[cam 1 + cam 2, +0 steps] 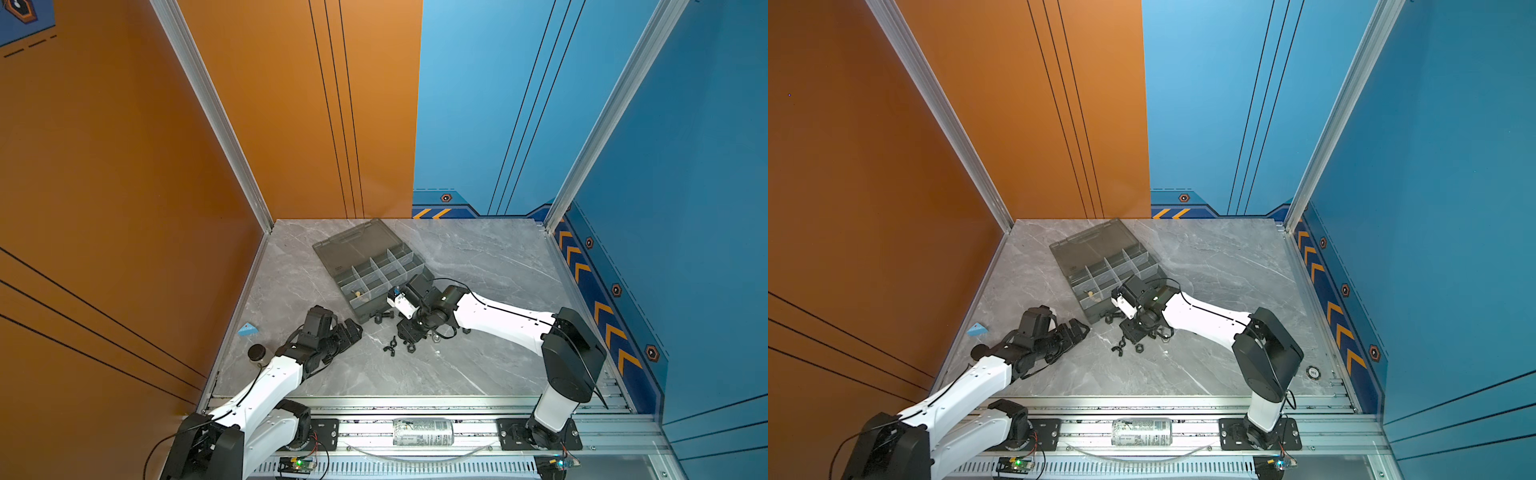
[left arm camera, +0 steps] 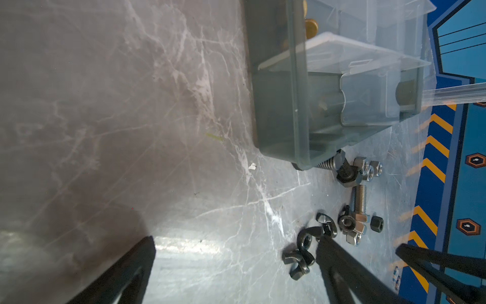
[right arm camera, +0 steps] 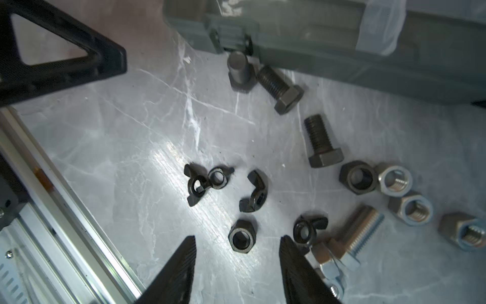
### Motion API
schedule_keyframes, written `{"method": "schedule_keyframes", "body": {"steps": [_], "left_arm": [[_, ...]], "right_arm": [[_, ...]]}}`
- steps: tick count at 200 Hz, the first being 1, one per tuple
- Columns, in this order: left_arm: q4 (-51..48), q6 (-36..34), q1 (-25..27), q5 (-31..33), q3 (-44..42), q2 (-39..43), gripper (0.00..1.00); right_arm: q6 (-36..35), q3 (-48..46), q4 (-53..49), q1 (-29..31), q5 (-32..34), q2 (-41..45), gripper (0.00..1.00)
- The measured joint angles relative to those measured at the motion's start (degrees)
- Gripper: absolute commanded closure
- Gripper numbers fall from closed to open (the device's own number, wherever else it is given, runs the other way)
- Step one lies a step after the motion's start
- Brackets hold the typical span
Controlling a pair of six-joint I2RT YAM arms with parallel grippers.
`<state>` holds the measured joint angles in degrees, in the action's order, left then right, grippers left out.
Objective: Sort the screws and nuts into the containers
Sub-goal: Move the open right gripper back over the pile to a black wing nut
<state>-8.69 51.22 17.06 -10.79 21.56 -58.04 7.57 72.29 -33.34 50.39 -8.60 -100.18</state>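
My right hand [image 3: 238,243] hangs spread over a black nut [image 3: 242,239], one finger [image 3: 184,263] each side, not touching, lined up for a pinch, I reckon. Nut's a small hex lying flat, hole up, mid-counter [image 1: 478,365] near the box [image 1: 357,249]. My left hand [image 1: 353,330] is spread and empty, hovering just beside the box.

Parts tally on my tabletop [image 3: 131,131]: beside one open organizer box [image 1: 353,245], I count three black screws [image 3: 322,142], one silver screw [image 3: 364,231], four black wing nuts [image 3: 255,192] and two black hex nuts [image 3: 242,235]. Silver nuts [image 3: 394,181] number at least three, the rest too crowded to tally. At least two brass screws [image 1: 360,294] lie inside the box.
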Motion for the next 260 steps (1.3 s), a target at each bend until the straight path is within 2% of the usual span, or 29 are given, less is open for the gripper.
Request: {"method": "schedule_keyframes", "body": {"steps": [39,162,260], "left_arm": [[0.39,-0.39,0.61,0.00,0.33,-0.59,0.02],[0.42,-0.39,1.07,0.04,0.33,-0.59,0.02],[0.85,-0.39,1.40,0.04,0.33,-0.59,0.02]], "right_arm": [[3.50,-2.05,1.46,1.57,2.89,0.00,0.44],[7.15,-2.47,7.04,3.63,4.46,-3.48,0.45],[8.15,-2.47,7.43,3.63,9.18,-5.66,0.56]]}}
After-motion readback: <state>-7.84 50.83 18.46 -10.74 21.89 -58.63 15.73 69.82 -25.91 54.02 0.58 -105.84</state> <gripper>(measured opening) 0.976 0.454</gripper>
